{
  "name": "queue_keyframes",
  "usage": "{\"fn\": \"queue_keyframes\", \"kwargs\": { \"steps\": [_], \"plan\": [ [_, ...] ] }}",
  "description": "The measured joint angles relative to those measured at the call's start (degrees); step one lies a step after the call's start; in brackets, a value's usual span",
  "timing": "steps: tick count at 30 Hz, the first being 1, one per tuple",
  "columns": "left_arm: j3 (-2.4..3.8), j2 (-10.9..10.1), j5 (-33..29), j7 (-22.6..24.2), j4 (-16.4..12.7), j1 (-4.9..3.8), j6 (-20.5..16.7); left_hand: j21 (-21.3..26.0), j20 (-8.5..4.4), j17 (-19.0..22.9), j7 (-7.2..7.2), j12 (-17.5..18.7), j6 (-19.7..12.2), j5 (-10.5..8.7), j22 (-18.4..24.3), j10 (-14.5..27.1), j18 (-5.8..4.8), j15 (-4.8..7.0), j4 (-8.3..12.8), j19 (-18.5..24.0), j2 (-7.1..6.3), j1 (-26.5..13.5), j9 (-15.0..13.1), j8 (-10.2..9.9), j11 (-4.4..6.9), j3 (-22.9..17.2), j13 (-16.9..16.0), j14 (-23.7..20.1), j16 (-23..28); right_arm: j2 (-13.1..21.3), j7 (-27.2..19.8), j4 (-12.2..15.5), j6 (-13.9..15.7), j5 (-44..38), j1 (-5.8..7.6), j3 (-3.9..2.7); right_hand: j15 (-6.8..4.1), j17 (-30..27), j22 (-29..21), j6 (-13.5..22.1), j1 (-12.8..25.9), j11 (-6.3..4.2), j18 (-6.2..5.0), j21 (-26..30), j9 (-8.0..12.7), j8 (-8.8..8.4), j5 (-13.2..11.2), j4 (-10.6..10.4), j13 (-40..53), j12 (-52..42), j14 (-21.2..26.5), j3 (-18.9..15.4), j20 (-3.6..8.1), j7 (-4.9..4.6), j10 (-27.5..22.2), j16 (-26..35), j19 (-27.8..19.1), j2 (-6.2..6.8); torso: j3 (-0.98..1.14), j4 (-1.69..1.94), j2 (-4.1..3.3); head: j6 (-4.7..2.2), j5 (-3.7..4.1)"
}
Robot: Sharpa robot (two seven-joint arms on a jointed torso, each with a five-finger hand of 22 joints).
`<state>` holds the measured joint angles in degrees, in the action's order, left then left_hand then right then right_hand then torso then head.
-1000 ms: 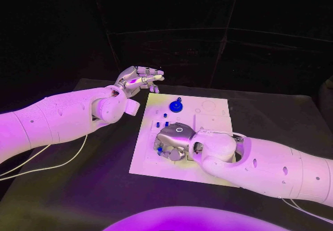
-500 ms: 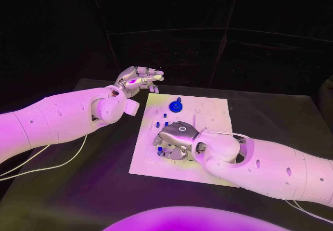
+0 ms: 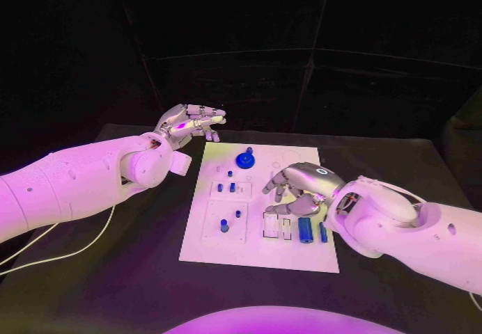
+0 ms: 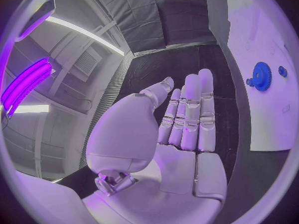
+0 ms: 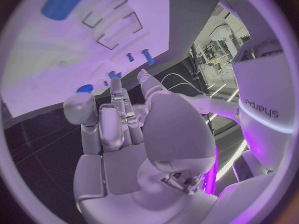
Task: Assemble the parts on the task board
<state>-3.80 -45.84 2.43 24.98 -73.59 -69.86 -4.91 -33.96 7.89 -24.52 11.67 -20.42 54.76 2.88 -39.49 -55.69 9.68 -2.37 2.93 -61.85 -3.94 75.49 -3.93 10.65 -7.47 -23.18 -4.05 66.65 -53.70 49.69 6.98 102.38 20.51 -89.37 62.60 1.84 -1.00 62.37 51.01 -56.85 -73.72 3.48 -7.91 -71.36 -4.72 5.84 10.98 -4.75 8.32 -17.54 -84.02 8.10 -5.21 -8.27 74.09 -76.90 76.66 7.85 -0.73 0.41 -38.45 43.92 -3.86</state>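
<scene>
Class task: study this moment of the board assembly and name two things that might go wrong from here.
1. The right hand hangs empty over the task board, close above the blue cylinder; a low sweep might knock it out of place.
2. The left hand holds nothing by the board's far corner, near the blue gear; reaching in carelessly might bump it.

"sharpa" (seen upside down) on the white arm (image 5: 264, 102).

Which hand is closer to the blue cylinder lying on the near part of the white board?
Right. The right hand hovers over the white task board, just beyond the blue cylinder. The left hand is off the board past its far left corner, much farther away.
</scene>
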Motion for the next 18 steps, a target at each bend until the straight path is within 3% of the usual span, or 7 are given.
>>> {"fn": "queue_keyframes", "kwargs": {
  "steps": [1,4,7,10,12,14,18],
  "plan": [
    [-0.06,-0.02,0.0,-0.01,0.01,0.0,0.0,0.0,0.0,0.0,0.0,0.0,0.0,0.0,0.0,0.0,0.0,0.0,0.0,0.0,0.0,0.0,0.0,0.0,0.0,0.0,0.0,0.0,0.0,1.8,0.75,0.59,0.25,2.31,0.15,-0.01,-0.58,0.66,1.28,-0.51,0.8,-0.61,0.84,-0.78,-0.18,0.56,1.1,-0.64,1.3,-1.99,-0.01,-0.94,0.47,0.51,2.26,-0.47,0.63,0.18,-0.03,-0.13,0.07,-0.19,0.48],
    [-0.18,-0.03,0.0,-0.02,0.01,0.0,0.01,0.21,0.0,0.06,0.0,0.0,0.0,0.0,0.05,0.0,0.0,0.0,0.0,0.0,0.0,0.0,0.0,0.0,0.0,0.0,0.0,0.0,0.0,5.3,3.21,1.87,0.47,6.9,0.27,-0.01,-1.71,2.14,5.13,-0.5,1.81,-1.95,1.48,-3.01,-0.61,2.13,2.37,-2.37,8.7,-10.19,0.07,-3.77,1.86,1.46,6.01,-1.54,2.03,0.28,-0.1,-0.54,0.26,-0.73,1.54],
    [-0.29,-0.01,0.0,-0.02,0.05,0.01,0.01,0.21,0.0,0.06,0.0,0.0,0.0,0.0,0.05,0.0,0.0,0.0,0.0,0.0,0.0,0.0,0.0,0.0,0.0,0.0,0.0,0.0,0.0,8.04,6.87,2.55,0.43,10.54,0.39,-0.01,-1.8,4.11,7.73,0.01,2.44,-2.25,1.73,-4.52,-1.32,4.63,1.34,-4.62,24.29,-24.37,-0.02,-6.96,2.57,1.97,6.48,-2.8,2.73,-0.36,-0.16,-0.98,0.41,-1.17,2.57],
    [-0.39,0.03,0.0,-0.03,0.12,0.03,0.03,0.21,0.0,0.06,0.0,0.0,0.0,0.0,0.05,0.0,0.0,0.0,0.0,0.0,0.0,0.0,0.0,0.0,0.0,0.0,0.0,0.0,0.0,9.7,10.76,3.17,0.22,12.26,0.32,-0.01,-2.0,7.21,9.04,0.81,3.01,-2.25,1.73,-5.26,-2.33,8.13,1.14,-8.87,41.54,-39.42,0.18,-11.35,2.46,2.73,6.48,-4.55,3.02,-0.93,-0.15,-1.39,0.53,-1.42,3.31],
    [-0.57,0.03,0.0,-0.03,0.17,0.03,0.04,0.21,0.0,0.06,0.0,0.0,0.0,0.0,0.05,0.0,0.0,0.0,0.0,0.0,0.0,0.0,0.0,0.0,0.0,0.0,0.0,0.0,0.0,10.34,13.3,3.62,-0.01,12.58,0.07,0.01,-2.13,11.36,10.13,1.19,3.36,-2.42,1.76,-5.89,-3.0,10.51,1.15,-11.1,52.21,-48.26,0.04,-13.63,2.27,2.73,7.9,-6.89,3.2,-1.46,-0.1,-1.63,0.6,-1.47,3.54],
    [-0.74,0.03,0.0,-0.03,0.17,0.06,0.05,0.21,0.0,0.06,0.0,0.0,0.0,0.0,0.05,0.0,0.0,0.0,0.0,0.0,0.0,0.0,0.0,0.0,0.0,0.0,0.0,0.0,0.0,10.66,15.4,4.02,-0.25,12.59,-0.17,0.07,-2.31,12.43,11.2,1.39,3.68,-2.67,2.62,-6.44,-3.7,12.76,1.15,-11.68,61.43,-55.98,-0.13,-15.31,2.44,2.92,9.54,-8.47,3.62,-1.78,-0.05,-1.91,0.67,-1.48,3.69],
    [-0.91,0.01,0.0,-0.04,0.2,0.07,0.1,0.21,0.0,0.06,0.0,0.0,0.0,0.0,0.04,0.0,0.0,0.0,0.0,0.0,0.0,0.0,0.0,0.0,0.0,0.0,0.0,0.0,0.0,10.75,19.45,4.74,-1.08,12.05,-0.94,0.22,-2.41,12.58,13.02,2.52,3.44,-2.87,2.61,-7.25,-4.8,15.77,1.73,-11.92,66.48,-62.08,-0.02,-16.93,2.44,2.8,9.76,-9.97,4.06,-2.02,0.01,-2.19,0.77,-1.37,3.8]
  ]
}}
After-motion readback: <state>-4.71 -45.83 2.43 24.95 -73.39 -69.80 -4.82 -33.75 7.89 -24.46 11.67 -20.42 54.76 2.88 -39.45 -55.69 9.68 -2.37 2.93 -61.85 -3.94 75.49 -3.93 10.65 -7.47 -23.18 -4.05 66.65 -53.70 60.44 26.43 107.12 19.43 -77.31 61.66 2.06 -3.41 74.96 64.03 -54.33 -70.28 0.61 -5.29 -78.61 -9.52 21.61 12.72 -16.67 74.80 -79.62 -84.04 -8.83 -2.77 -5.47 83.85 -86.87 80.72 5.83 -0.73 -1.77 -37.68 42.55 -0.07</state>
